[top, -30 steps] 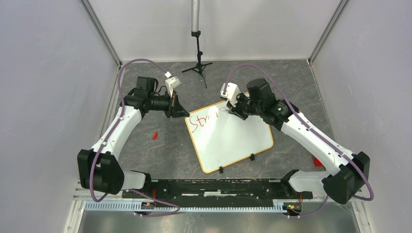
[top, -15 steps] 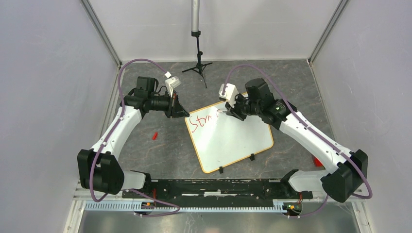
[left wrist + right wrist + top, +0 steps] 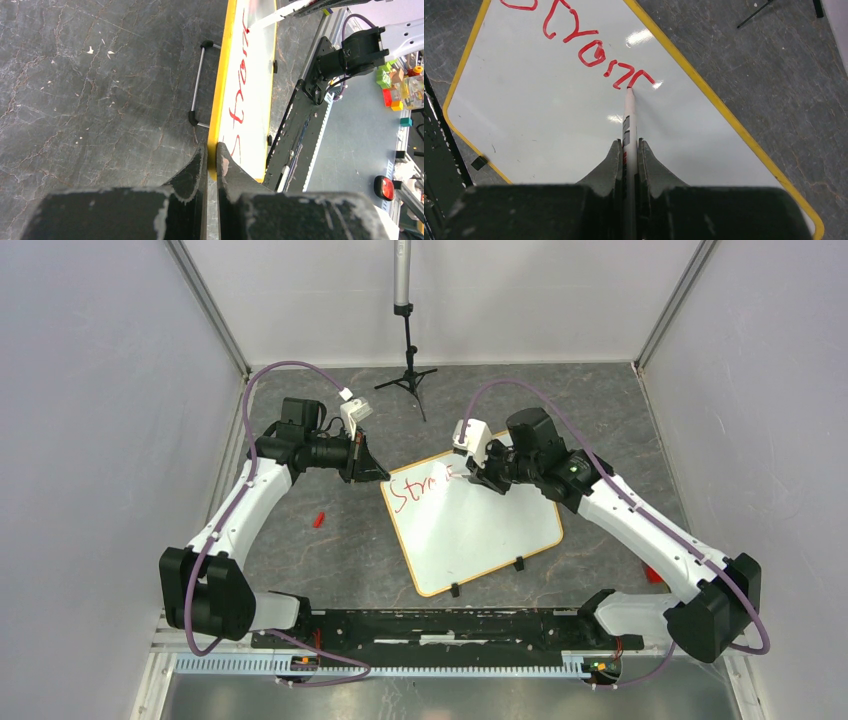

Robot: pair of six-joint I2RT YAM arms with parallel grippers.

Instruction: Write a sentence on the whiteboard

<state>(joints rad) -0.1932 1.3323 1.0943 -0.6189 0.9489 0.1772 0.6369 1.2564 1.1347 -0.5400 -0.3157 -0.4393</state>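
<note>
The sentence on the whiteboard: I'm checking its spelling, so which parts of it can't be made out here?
Top external: the last letters of the sentence, hidden under the right end effector.
Right wrist: its first letter, cut off by the top edge.
Left wrist: most letters, squashed because the whiteboard is seen nearly edge-on; the left end effector covers the near corner.

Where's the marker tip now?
Right wrist view: the marker tip touches the whiteboard at the end of the red writing, held in the right end effector.
</note>
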